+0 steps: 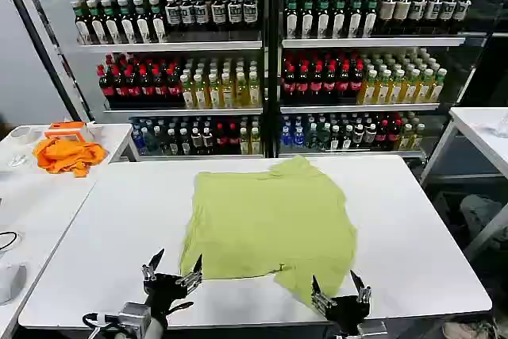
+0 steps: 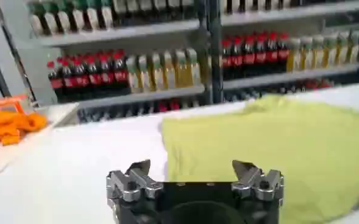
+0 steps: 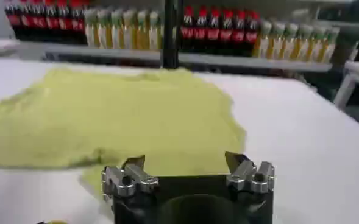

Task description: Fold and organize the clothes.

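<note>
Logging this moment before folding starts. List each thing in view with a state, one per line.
Lime shirt: spread out on the white table, rumpled, not folded, held by nothing.
Left pincer: open, empty, at the shirt's near left corner.
Right pincer: open, empty, at the shirt's near right edge.
Orange cloth: bunched up on the side table.

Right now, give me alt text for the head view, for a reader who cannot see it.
A lime shirt lies spread, slightly rumpled, on a white table, with the left gripper open at its near left corner and the right gripper open at its near right edge. An orange cloth sits on a side table at left; shelves of bottled drinks stand behind.
</note>
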### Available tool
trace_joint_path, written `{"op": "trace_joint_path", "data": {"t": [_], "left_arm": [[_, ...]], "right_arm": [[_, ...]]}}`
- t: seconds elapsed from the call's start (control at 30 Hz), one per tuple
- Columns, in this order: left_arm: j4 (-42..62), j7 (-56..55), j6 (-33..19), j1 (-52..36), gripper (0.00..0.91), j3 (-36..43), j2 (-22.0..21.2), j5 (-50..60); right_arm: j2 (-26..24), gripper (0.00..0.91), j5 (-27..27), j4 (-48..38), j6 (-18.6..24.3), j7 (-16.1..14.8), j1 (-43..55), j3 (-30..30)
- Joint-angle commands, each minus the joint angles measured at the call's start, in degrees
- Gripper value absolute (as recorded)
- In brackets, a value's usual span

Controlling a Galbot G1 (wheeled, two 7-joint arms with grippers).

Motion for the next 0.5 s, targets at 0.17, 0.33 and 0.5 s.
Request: {"op": "trace_joint_path", "data": {"t": [0.17,0.33,0.5], "left_arm": [[9.5,-2.1,3.5,-5.3,0.02,2.4,0.8,-4.2],[9.8,-2.3,3.5,-5.4,0.02,2.8,0.6,-4.5],[9.2,-2.3,3.5,-4.4,0.02,2.5,0.4,-4.6]], "right_arm": [[-0.2,0.544,2.3,-3.9,-2.7,1.3,0.9,-1.5],[-0.1,0.0,3.3,-5.2,-1.9,1.8,1.1,-2.4],[-0.2,0.0,3.3,-5.0,-1.2,1.9,0.9,-2.8]]}}
